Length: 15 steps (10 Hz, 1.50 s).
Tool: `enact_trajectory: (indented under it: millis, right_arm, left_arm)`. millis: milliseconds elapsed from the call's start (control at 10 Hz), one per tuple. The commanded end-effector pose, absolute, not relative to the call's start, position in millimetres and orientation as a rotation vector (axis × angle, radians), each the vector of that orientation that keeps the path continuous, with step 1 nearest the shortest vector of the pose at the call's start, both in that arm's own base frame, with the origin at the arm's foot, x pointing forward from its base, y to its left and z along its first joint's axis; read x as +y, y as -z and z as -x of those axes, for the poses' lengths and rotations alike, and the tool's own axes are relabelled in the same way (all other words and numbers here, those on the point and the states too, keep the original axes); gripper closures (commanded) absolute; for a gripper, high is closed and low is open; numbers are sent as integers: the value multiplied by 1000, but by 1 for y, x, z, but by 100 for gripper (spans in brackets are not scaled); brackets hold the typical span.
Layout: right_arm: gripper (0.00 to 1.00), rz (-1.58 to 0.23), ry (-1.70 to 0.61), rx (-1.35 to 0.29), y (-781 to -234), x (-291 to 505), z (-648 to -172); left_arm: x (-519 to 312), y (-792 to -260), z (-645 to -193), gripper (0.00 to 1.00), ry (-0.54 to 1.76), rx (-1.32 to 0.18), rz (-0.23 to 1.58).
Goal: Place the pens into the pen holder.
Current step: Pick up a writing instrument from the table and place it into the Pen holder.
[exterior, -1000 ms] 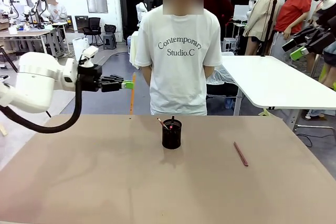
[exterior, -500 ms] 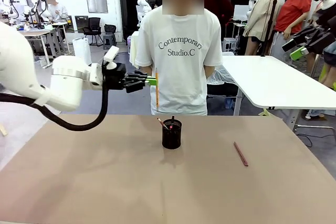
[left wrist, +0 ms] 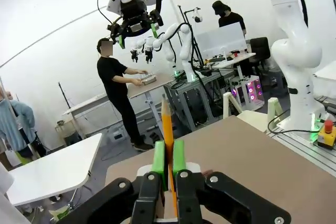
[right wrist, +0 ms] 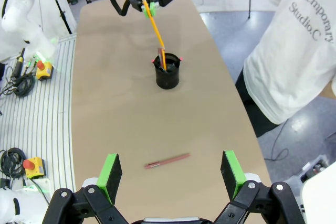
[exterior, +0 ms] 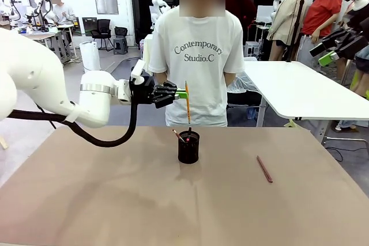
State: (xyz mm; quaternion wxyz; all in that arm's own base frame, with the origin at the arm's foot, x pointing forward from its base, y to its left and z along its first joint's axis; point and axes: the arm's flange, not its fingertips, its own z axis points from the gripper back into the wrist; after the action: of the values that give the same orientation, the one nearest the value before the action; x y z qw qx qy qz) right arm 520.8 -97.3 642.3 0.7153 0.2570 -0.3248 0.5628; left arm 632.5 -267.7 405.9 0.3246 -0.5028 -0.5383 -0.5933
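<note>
The black mesh pen holder (exterior: 188, 148) stands mid-table near the far edge, with a black pen and a reddish, light-tipped pencil (exterior: 177, 135) leaning in it. My left gripper (exterior: 183, 93) is shut on a yellow-orange pencil (exterior: 187, 106), which hangs nearly upright with its lower tip just above the holder's rim. In the left wrist view the green pads (left wrist: 159, 162) pinch that pencil (left wrist: 167, 124). A reddish-brown pen (exterior: 264, 169) lies flat on the table to the right. My right gripper (right wrist: 171, 172) is open high above this pen (right wrist: 167, 160), looking toward the holder (right wrist: 167, 75).
A person in a white T-shirt (exterior: 196, 56) stands right behind the table's far edge, close behind the holder. The brown tabletop (exterior: 115, 200) is bare at the front and left. A white table (exterior: 300, 87) stands off to the back right.
My left arm has swung to the right with the pencil in its grip, from left of the holder to right above it. The holder and the reddish-brown pen have stayed put.
</note>
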Motion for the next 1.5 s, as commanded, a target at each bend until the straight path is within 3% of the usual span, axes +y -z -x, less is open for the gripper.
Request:
enact_trajectory:
  millis: [0,1400]
  right_arm:
    - [0,-572,-1249,-724,-643,-96,-519]
    - [0,-572,-1249,-724,-643,-96,-519]
  left_arm:
    - [-265,-412,-627,100,1560,-1409,1314]
    - [-283,-352,-652,100,1493,-1274,1471]
